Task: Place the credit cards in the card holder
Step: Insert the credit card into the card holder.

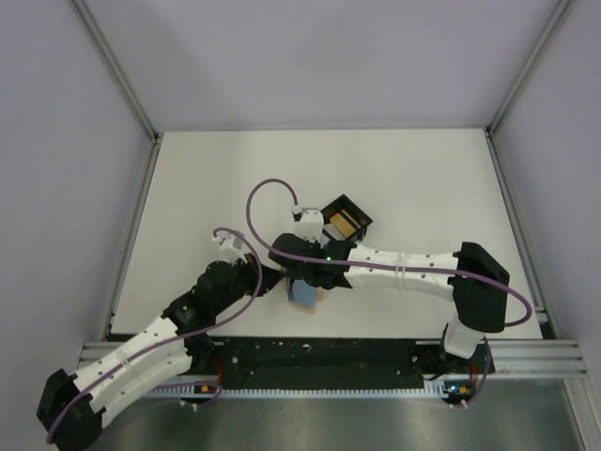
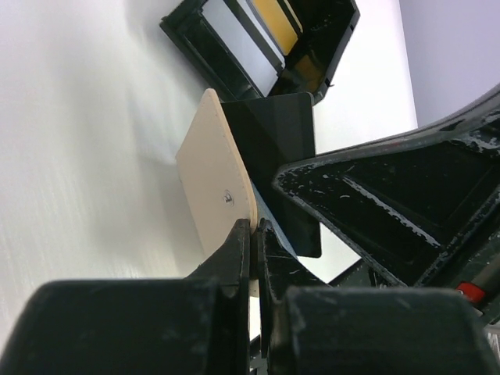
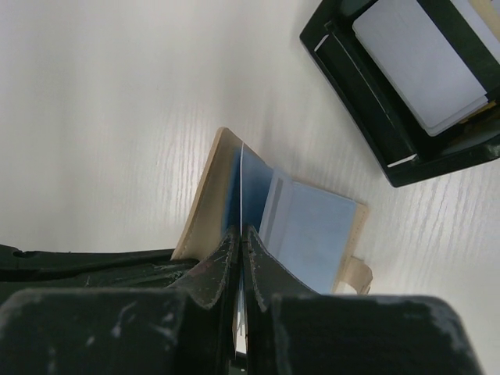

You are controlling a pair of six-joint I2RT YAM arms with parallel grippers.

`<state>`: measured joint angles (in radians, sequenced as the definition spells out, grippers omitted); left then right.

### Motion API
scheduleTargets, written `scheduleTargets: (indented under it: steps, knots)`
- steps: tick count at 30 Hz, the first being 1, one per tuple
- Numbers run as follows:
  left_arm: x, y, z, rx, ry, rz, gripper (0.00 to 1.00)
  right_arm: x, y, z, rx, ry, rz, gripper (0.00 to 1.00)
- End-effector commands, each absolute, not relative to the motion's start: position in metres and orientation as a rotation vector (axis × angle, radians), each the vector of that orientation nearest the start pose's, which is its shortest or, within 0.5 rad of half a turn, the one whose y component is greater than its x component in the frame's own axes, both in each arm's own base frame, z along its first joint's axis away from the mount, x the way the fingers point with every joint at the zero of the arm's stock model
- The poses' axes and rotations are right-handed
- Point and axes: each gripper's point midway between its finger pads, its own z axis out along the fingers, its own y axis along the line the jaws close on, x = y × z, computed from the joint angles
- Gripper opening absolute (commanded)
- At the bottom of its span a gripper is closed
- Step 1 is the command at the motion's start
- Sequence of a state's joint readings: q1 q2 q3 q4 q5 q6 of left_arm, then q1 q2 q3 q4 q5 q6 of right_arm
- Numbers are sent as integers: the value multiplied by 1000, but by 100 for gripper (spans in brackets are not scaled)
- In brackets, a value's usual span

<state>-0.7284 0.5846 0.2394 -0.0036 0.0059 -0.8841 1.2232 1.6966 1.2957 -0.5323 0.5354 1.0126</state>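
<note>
Grippers meet just on the near side of a black square open plastic tray [image 3: 350,105]. There the left gripper [image 2: 254,225] is clenched on one edge of the flat tan leather-like card holder [image 2: 211,168], propping it up at a tilt. The right gripper [image 3: 241,232] is clamped tight on a thin black plastic credit card [image 3: 241,183], seen edge-on with its leading edge inside the holder's parted mouth. The step in hand looks to be the insertion itself. It should go best if the card's plane stays in line with the slot and the push runs straight along the sleeve. The left grip should stay firm but away from the opening so the pocket is not pinched shut, and the card should be let go only once it is seated. A pale plastic card [image 3: 422,62] and a yellow-orange card [image 2: 277,19] lie in the tray, not yet moved. The left arm stretches diagonally from its base toward the tray across the white table [image 1: 423,178]. The right arm folds at its elbow well to the tray's right and runs its forearm leftward, ending with its wrist above the holder.
</note>
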Motion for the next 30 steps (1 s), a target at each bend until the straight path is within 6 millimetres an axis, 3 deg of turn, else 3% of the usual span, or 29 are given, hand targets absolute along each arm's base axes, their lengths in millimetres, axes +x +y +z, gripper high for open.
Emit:
scheduleTargets:
  steps: [1,4,9,17,22,30]
  knots:
    - [189,-195,108,-281,2095,-976,0,205,369,139,-38,2308,369,0]
    - [185,-177,74,-420,2180,-874,0,204,362,131,-54,2326,341,0]
    - [172,-168,36,-533,2254,-845,0,199,350,112,-49,2375,309,0]
    - [166,-158,16,-628,2293,-798,0,193,341,96,-47,2450,341,0]
    - [163,-156,7,-694,2300,-803,0,171,355,83,-60,2493,610,0]
    - [161,-157,2,-747,2294,-827,0,177,372,83,47,2460,994,0]
